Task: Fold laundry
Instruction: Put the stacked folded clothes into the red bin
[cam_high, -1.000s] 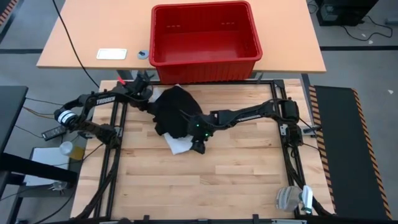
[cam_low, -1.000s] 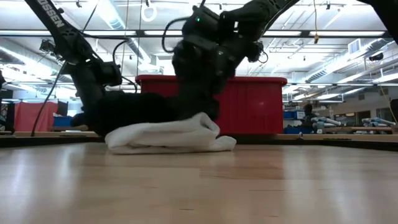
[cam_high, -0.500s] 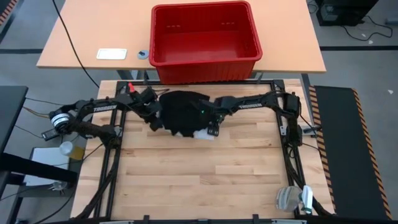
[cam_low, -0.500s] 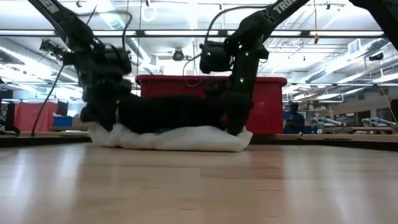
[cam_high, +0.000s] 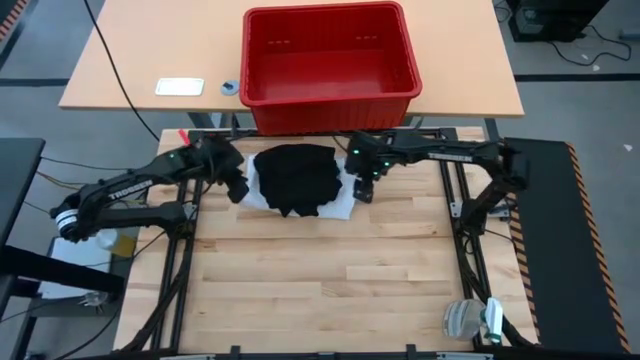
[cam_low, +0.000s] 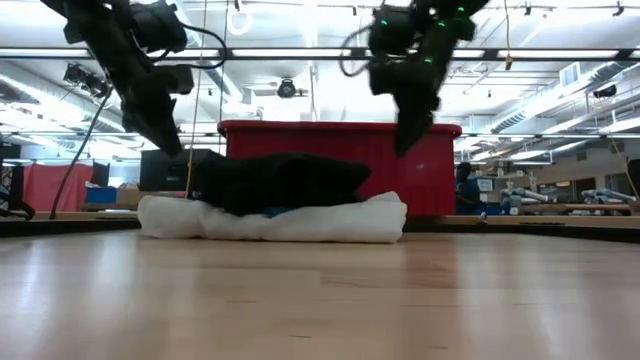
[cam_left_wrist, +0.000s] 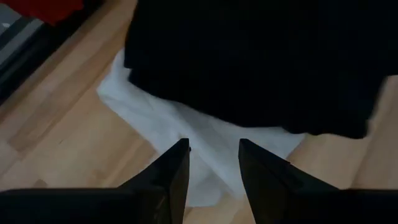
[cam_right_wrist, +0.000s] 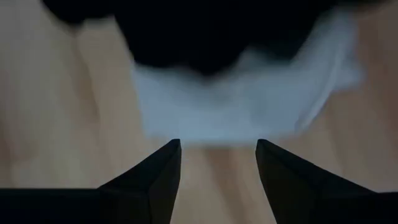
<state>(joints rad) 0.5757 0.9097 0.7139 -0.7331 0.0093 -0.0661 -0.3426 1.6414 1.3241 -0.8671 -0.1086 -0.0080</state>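
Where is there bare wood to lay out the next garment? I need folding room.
The wooden tabletop lies bare across its whole near half. It is crowded at the far edge: the black garment on the white shirt, flanked by the left gripper and right gripper.

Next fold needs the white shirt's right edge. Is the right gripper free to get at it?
Probably yes: the right gripper hangs open and empty beside the white shirt, nothing between them.

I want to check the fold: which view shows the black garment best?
The high view: the whole black garment lies on the white shirt. The low view shows only its side; the wrist views show only its edge.
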